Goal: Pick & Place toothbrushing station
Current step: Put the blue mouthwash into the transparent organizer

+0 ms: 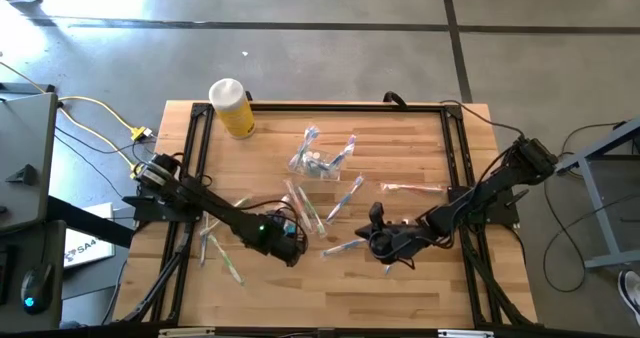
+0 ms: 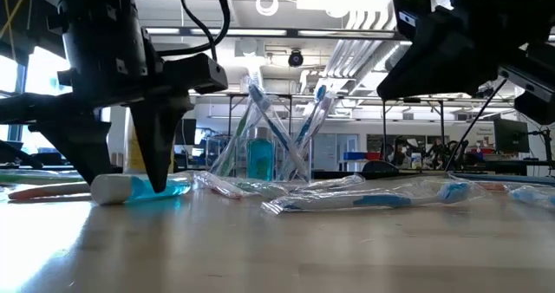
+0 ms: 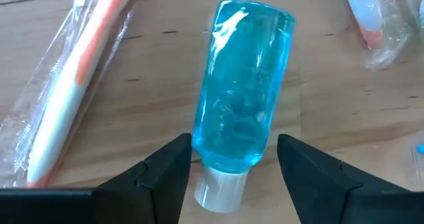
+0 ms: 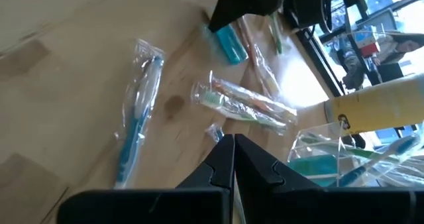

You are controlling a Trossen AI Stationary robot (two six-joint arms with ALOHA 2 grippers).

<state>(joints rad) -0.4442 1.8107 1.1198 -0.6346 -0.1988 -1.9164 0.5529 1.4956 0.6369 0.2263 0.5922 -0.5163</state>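
1. The left gripper [image 3: 232, 174] is down at the wooden table [image 1: 420, 288], near its front, just left of the middle. Its two fingers [image 3: 162, 177] are spread apart.
2. A small blue bottle [image 3: 242, 95] with a pale cap lies flat on the table between those spread fingers. The cap end sits in the gap, and the blue body points away from the wrist.
3. In the left wrist view a little space shows on each side between the bottle and the fingers, so the fingers stand beside it rather than clamped on it.
4. In the low view the same bottle [image 2: 143, 189] lies on its side at the foot of the left gripper [image 2: 130, 176], with the fingertips at table level around it.
5. A wrapped orange and white toothbrush [image 3: 73, 85] lies just beside the bottle, on the table.
6. The clear holder cup [image 1: 322, 158] stands farther back, near the middle of the table, with several toothbrushes leaning in it. It is well apart from both grippers.
7. More wrapped toothbrushes [image 1: 345, 193] lie scattered between the cup and the two grippers.
8. The right gripper [image 4: 233, 161] hovers over the front of the table, right of the middle. Its fingers are pressed together with nothing between them.
9. A wrapped blue toothbrush [image 4: 139, 111] lies on the table near the right gripper.
10. A yellow cylinder [image 1: 233, 108] with a white cap stands at the back left.
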